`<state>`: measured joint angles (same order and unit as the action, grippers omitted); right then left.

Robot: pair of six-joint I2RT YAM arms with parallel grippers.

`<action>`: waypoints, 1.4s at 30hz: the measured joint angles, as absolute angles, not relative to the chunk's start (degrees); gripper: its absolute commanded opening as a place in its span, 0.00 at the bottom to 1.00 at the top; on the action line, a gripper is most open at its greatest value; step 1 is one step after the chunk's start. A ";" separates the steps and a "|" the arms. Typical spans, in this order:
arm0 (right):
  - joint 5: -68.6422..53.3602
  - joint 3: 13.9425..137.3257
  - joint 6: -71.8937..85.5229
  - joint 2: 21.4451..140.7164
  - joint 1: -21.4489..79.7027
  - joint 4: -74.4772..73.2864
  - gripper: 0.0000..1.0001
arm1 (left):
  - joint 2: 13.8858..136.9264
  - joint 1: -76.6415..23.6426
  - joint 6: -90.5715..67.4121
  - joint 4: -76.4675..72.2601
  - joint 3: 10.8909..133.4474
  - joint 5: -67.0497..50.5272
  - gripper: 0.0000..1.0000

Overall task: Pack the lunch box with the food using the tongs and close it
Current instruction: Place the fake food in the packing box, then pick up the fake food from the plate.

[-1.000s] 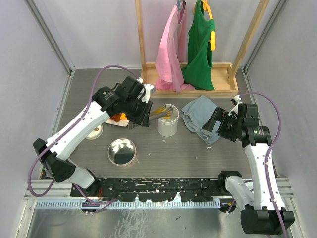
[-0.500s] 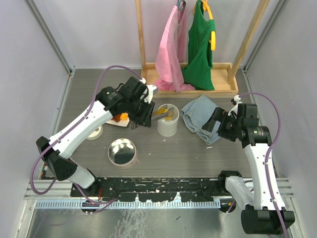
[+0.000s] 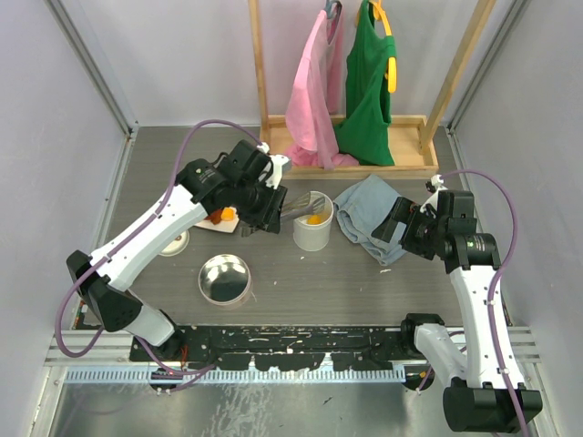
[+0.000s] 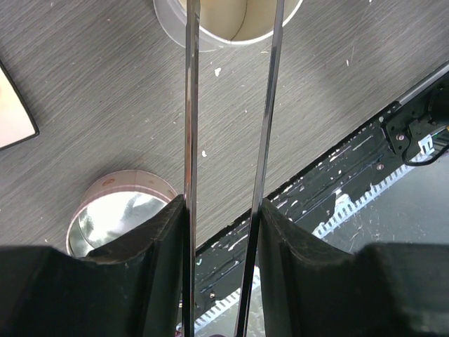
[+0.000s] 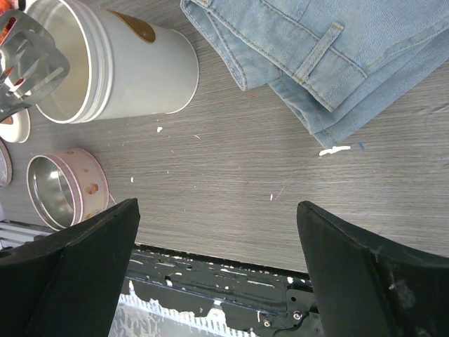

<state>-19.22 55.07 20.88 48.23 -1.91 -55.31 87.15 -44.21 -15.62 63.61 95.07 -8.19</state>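
My left gripper (image 3: 271,215) (image 4: 222,214) is shut on the tongs (image 4: 191,105), whose two slim metal arms run out between my fingers (image 4: 151,260). The tong tips (image 3: 299,216) (image 5: 31,56) hang over the open mouth of the white cylindrical lunch box (image 3: 311,232) (image 5: 133,67). An orange piece of food (image 3: 313,218) lies inside the box. More orange food (image 3: 219,216) sits on the white plate (image 3: 206,224) (image 4: 10,105), mostly hidden under the left arm. An open, metal-lined round container stands in front. My right gripper (image 3: 393,224) (image 5: 217,210) is open and holds nothing.
Folded blue jeans (image 3: 369,214) (image 5: 337,56) lie right of the lunch box, close to the right gripper. The lunch box's white lid (image 3: 173,241) sits left of the metal-lined container. A wooden rack (image 3: 346,150) with pink and green garments stands at the back.
The tongs' arms have spread a little, and the orange piece that was between their tips now lies inside the lunch box. The right arm has not moved.
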 measured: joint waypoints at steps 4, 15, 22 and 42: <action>-19.11 55.07 20.88 48.23 -1.83 -55.31 0.99 | 87.15 -44.25 -15.62 63.59 95.37 -8.29 0.41; -19.05 55.02 20.88 47.72 -1.83 -55.33 0.99 | 83.29 -44.25 -15.62 62.81 95.46 -4.73 0.41; -18.90 55.00 20.86 47.75 -1.83 -55.33 0.99 | 76.47 -43.68 -15.59 62.00 93.60 -0.36 0.40; -18.48 55.00 20.86 48.90 -1.80 -55.35 0.99 | 66.50 -25.02 -13.93 63.07 79.94 3.31 0.46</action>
